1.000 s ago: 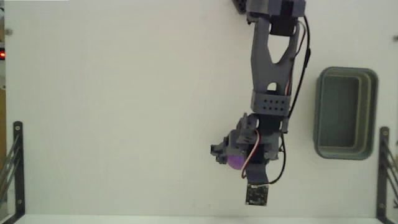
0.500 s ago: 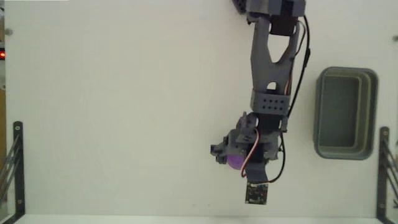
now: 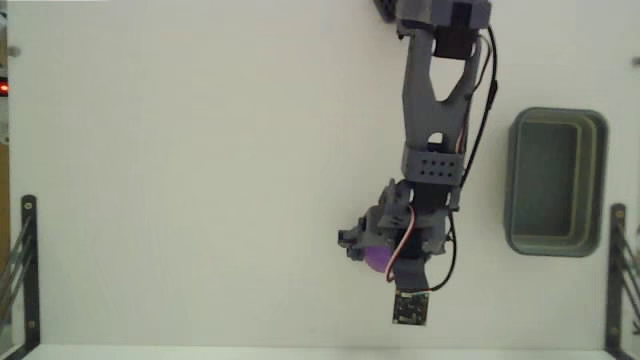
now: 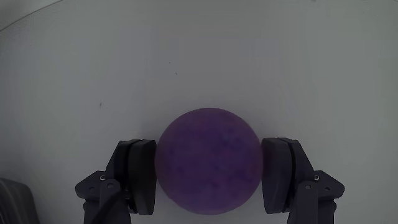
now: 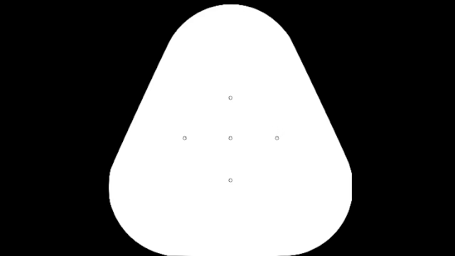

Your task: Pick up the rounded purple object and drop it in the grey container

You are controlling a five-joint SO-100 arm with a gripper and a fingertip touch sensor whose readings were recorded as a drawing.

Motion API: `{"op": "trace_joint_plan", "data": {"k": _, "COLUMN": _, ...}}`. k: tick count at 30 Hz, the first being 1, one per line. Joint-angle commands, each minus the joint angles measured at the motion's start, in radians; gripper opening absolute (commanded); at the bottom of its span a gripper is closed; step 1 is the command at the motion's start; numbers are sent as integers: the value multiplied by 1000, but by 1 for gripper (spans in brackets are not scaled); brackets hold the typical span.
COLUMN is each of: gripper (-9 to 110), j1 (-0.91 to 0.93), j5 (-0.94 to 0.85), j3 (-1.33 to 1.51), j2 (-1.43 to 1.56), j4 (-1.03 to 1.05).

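Note:
The rounded purple object (image 4: pixel 208 160) sits between my gripper (image 4: pixel 209 149) fingers, and both dark pads press against its sides, so the gripper is shut on it. Below it is the white table; I cannot tell whether the ball is lifted off it. In the fixed view the ball (image 3: pixel 377 260) shows as a small violet patch at the gripper (image 3: pixel 378 258), at the end of the grey arm reaching down from the top. The grey container (image 3: pixel 512 180) stands apart at the right of that view with nothing in it.
Black metal brackets stand at the left edge (image 3: pixel 25 262) and right edge (image 3: pixel 618 262) of the white table in the fixed view. A small camera board (image 3: pixel 408 311) hangs below the gripper. A red light (image 3: pixel 3 88) glows at the far left.
The gripper with the purple ball has shifted very slightly up and to the left in the fixed view. The grip stays the same.

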Motion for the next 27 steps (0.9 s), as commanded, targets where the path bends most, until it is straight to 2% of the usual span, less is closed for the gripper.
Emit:
{"op": "trace_joint_plan", "data": {"k": 1, "gripper": 110, "j1": 7, "j5": 3, "j3": 11, "j2": 30, "j4": -23}}
{"op": "trace_joint_plan", "data": {"k": 27, "gripper": 108, "j1": 7, "j5": 3, "j3": 19, "j2": 28, "j4": -33}}
